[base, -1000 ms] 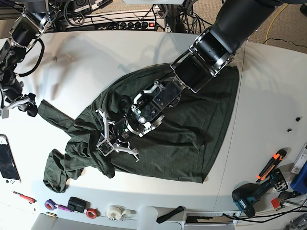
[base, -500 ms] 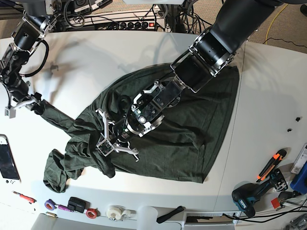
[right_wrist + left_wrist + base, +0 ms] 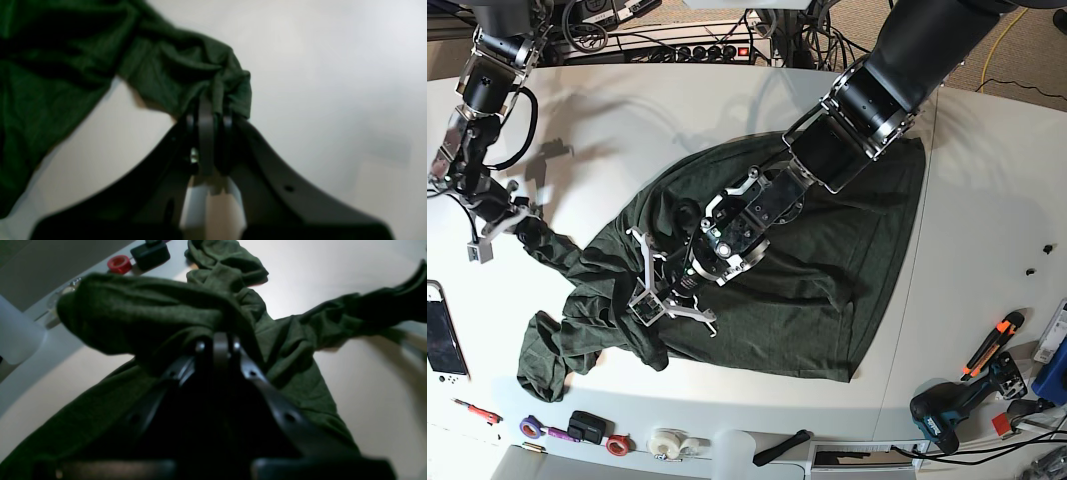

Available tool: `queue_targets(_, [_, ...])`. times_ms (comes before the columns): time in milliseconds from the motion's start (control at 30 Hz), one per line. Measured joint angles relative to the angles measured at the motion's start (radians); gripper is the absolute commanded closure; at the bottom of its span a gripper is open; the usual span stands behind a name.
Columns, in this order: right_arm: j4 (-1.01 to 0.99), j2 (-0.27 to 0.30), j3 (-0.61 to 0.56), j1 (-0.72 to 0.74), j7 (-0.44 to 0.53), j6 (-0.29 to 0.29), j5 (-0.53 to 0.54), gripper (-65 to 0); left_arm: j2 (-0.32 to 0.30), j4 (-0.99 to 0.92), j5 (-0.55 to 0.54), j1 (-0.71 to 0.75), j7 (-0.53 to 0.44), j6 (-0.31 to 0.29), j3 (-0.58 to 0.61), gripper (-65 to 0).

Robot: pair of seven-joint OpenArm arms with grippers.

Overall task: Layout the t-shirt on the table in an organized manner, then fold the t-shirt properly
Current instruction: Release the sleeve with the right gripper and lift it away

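So the t-shirt (image 3: 757, 270) is lying partly spread across the middle of the table (image 3: 987, 240), fairly flat on the right but bunched on the left, with 1 sleeve stretched out toward the table's edge and another wad bunched up at the front near the tape rolls (image 3: 617, 445). The right gripper (image 3: 524, 228) has its fingers pinched tight on the tip of that stretched sleeve; the wrist view shows fabric gathered right between them. The left gripper (image 3: 659, 300) is clamped on a thick fold of the body, with cloth draped over its fingers (image 3: 220, 346).

Handling-wise this looks like light, floppy knit. It'll sag, stretch and drag along whatever's attached, no stiffness at all, and probably grippy enough on the pads not to slip. Best holds are likely seams and hems, at the sleeve ends, shoulders or bottom corners, since grabbing mid-panel just makes more bunching.
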Motion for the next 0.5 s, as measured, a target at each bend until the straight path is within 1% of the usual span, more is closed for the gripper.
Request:
queue_targets(100, [0.045,-0.003,0.108,-0.008,-0.164,0.0,0.057,0.0,0.0,0.0,0.0,0.0,0.0,0.0,0.0,0.0])
queue_targets(133, [0.069,-0.003,0.148,-0.011,-0.208,-0.021,0.078,0.0,0.0,0.0,0.0,0.0,0.0,0.0,0.0,0.0])
queue_targets(200, [0.132,0.001,0.223,-0.016,-0.314,-0.005,0.165,0.0,0.0,0.0,0.0,0.0,0.0,0.0,0.0,0.0])
queue_targets(300, [0.234,0.007,0.317,-0.014,-0.429,-0.005,0.284,0.0,0.0,0.0,0.0,0.0,0.0,0.0,0.0,0.0])
queue_targets(400, [0.312,0.02,0.373,-0.044,-0.518,-0.006,0.423,0.0,0.0,0.0,0.0,0.0,0.003,0.0,0.0,0.0])
queue_targets(500, [0.382,0.019,0.407,-0.087,-0.522,-0.006,0.528,0.0,0.0,0.0,0.0,0.0,0.003,0.0,0.0,0.0])
